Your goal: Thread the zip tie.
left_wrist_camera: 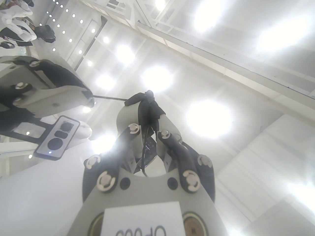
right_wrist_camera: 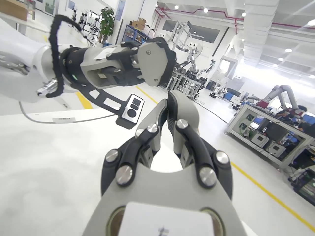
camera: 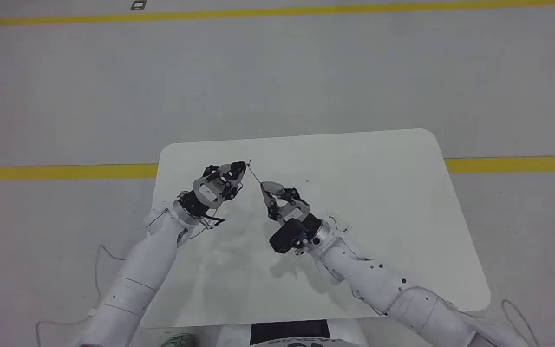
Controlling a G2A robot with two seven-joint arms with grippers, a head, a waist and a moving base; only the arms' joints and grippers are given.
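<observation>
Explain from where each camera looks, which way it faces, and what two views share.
Top view: above the arms, facing down at the white rounded table; both arms show.
Left wrist view: wrist-mounted, facing up at bright ceiling lights; left gripper clamps the thin black plastic zip tie.
Right wrist view: wrist-mounted, facing across the workshop floor; right gripper shut.
Shared: each wrist view shows the other gripper.

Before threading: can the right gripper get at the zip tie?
Likely yes: the right gripper seems shut on one end of the zip tie, the left gripper holds the other, with nothing between them.
</observation>
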